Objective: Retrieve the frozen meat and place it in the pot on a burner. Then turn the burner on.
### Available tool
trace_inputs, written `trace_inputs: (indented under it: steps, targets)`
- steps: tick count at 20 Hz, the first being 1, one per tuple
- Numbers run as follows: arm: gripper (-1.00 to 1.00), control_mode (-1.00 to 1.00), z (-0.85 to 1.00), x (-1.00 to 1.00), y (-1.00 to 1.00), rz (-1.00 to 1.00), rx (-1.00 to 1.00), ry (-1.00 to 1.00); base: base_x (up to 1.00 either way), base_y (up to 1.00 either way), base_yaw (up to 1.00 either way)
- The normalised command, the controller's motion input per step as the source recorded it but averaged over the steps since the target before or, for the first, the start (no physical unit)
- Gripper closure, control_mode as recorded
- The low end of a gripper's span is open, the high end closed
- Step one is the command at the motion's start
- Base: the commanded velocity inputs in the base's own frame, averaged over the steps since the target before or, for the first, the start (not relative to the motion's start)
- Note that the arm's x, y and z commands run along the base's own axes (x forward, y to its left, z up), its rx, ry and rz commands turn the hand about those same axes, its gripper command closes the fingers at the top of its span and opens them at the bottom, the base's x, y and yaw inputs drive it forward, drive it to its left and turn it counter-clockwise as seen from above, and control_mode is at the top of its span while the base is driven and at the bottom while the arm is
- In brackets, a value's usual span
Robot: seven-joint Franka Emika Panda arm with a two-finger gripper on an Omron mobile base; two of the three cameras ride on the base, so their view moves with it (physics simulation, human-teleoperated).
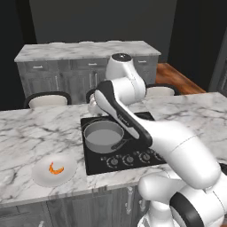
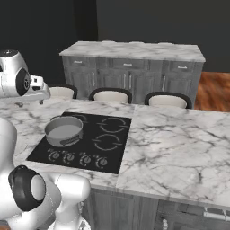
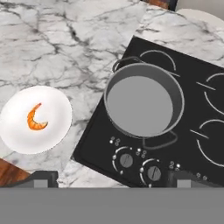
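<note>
The frozen meat (image 3: 36,119), a small curved orange piece, lies on a round white plate (image 3: 52,131) on the marble counter left of the cooktop; it is also visible in the left base view (image 1: 55,169). The grey pot (image 3: 144,100) stands empty on the front-left burner (image 3: 161,141) of the black cooktop, and a thin arc of the back-left ring shows beside its handle. My gripper (image 3: 113,178) hangs high above the pot and knobs, open, fingertips (image 3: 43,178) wide apart with nothing between them. In the right base view the hand (image 2: 30,102) hovers left of the pot (image 2: 64,130).
Two free burners (image 2: 112,125) (image 2: 108,143) lie right of the pot. A row of grey knobs (image 1: 129,158) runs along the cooktop's front edge. Stools (image 2: 111,95) stand behind the island, and a second marble counter (image 2: 134,49) with cabinets stands beyond.
</note>
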Motion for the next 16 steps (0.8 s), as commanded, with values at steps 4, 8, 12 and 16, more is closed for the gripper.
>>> trace_inputs:
  steps: [4, 8, 12, 16]
  targets:
    - [-1.00, -1.00, -0.14, 0.07, 0.83, 0.17, 0.00, 0.03, 0.00, 0.00, 0.00]
    - [-1.00, -1.00, -0.11, 0.06, 0.51, 0.10, 0.00, 0.00, 0.00, 0.00, 0.00]
    - [-1.00, -1.00, -0.13, 0.00, 0.37, 0.10, 0.00, 0.00, 0.00, 0.00, 0.00]
    - [-1.00, -1.00, -0.31, -0.05, 0.36, 0.08, 0.01, 0.01, 0.00, 0.00, 0.00]
